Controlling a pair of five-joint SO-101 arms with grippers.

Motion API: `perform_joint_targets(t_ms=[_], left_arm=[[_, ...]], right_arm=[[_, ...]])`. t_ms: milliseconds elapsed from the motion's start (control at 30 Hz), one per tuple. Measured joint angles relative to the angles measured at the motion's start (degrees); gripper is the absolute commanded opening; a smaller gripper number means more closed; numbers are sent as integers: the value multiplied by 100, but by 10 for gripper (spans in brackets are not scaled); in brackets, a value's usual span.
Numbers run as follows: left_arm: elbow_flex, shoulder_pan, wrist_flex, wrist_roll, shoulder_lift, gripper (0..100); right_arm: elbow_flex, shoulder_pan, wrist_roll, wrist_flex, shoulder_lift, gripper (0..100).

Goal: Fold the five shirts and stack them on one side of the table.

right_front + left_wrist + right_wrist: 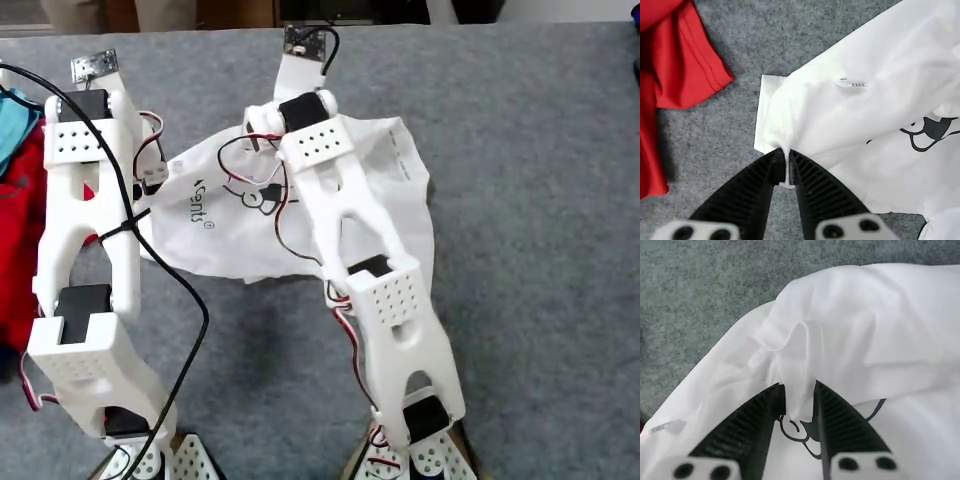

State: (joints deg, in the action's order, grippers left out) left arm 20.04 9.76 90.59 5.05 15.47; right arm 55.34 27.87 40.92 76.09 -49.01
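Lying crumpled mid-table, the white shirt looks thin, light and limp. It will likely sag and wrinkle wherever it is lifted. It seems best taken by a hem, sleeve edge or shoulder seam, at two well-spread points, so the cloth hangs flat.

The left gripper has its jaws nearly together, pinching a bit of cloth at the shirt's edge. That pinch is beside a flat corner on the side toward the red shirt. The right gripper is part open over a raised ridge of the same shirt, farther in, beside the printed drawing. Its jaws stand slightly wider around the bunched fabric.

The red shirt and a teal shirt lie unfolded at the table's left side. The red one is near the white, with bare table between them.
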Motion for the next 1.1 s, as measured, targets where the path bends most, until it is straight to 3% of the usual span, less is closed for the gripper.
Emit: perform_joint_targets(t_ms=[600, 933, 1100], left_arm=[[0, 0, 0, 0, 0, 19], [0, 0, 0, 0, 0, 19], [0, 0, 0, 0, 0, 19]], right_arm=[[0, -167, -70, 0, -316, 113], [0, -440, -70, 563, -316, 112], [0, -554, -70, 615, -316, 21]])
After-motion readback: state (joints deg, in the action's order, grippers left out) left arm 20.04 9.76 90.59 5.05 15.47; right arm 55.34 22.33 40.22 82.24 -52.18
